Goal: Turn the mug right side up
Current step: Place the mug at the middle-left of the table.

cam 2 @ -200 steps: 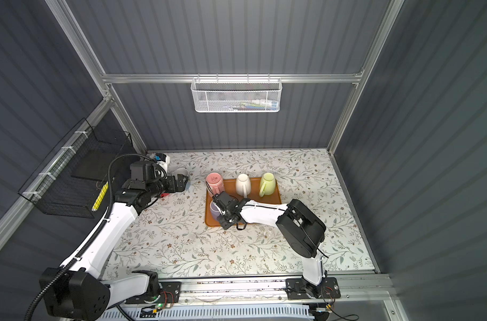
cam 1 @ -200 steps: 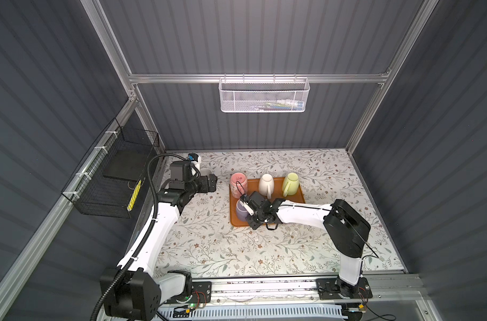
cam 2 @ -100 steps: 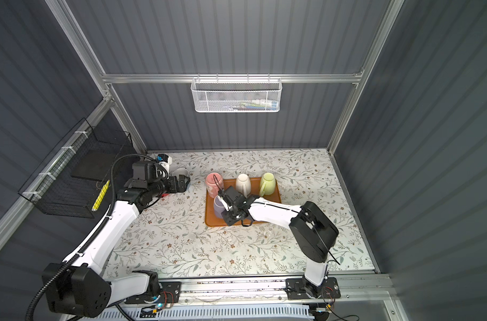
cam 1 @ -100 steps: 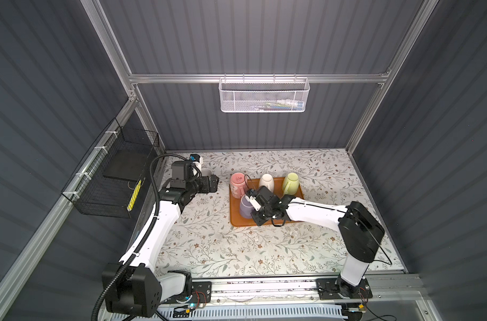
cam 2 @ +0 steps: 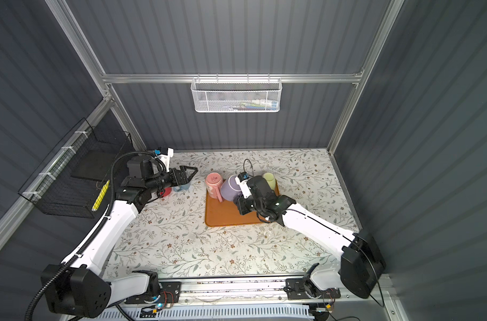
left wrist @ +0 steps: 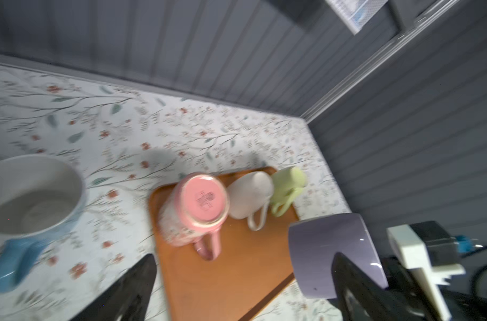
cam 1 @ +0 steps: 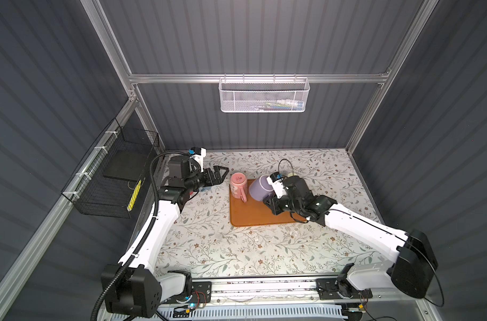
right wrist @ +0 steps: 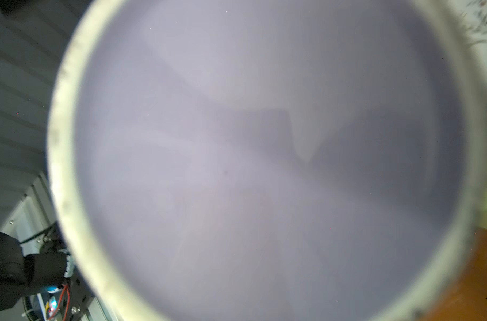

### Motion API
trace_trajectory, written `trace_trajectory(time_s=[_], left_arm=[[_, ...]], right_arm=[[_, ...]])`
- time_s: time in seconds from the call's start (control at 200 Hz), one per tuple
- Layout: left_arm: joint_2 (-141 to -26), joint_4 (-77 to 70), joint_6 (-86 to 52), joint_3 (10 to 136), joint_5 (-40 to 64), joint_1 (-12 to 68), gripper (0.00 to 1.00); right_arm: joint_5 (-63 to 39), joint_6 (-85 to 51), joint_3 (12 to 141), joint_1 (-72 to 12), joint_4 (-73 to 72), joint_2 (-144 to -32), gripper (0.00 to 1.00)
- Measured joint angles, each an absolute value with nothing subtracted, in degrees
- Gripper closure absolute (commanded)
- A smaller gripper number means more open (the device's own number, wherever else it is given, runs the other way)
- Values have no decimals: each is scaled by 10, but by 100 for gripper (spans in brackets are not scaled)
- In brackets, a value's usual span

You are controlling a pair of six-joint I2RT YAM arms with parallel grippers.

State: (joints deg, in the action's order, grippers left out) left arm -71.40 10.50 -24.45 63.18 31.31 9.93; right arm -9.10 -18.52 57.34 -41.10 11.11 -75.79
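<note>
Lilac mug (cam 1: pixel 260 187) hangs at the tip of the right gripper (cam 1: pixel 271 200), lifted clear of the orange tray (cam 1: pixel 250 214) and tipped onto its side. One round end faces back towards the gripper's wrist. In the right wrist view a round lilac face (right wrist: pixel 264 166) ringed in pale white fills nearly everything. The right gripper's jaws are drawn close together with the mug in their hold. The exact spot they pinch is hidden behind the mug's body.

Just beyond the held mug, away from the right gripper, a pink mug (cam 1: pixel 238 184) stands upside down on the tray, its handle towards the tray's middle. Behind the right gripper, a white mug (left wrist: pixel 250 198) and a green mug (left wrist: pixel 288 183) stand side by side at the tray's far edge, also bottom up. In both top views the arm covers most of them.

Well apart from the right gripper, the left gripper (cam 1: pixel 221 173) hovers above the floral tabletop (cam 1: pixel 209 244) with its jaws spread wide and nothing between them. A blue mug (left wrist: pixel 34 194) stands mouth up on the tabletop just below and beside it, off the tray.
</note>
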Motion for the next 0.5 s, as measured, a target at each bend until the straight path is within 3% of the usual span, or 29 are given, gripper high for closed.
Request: trace_trajectory(time_s=[0.22, 0.5], left_arm=[[-749, -39, -345, 620, 430, 151, 3], [-799, -120, -392, 621, 474, 239, 3]], right_arm=[[-122, -214, 558, -368, 37, -695, 100], [-167, -242, 552, -365, -12, -697, 100]])
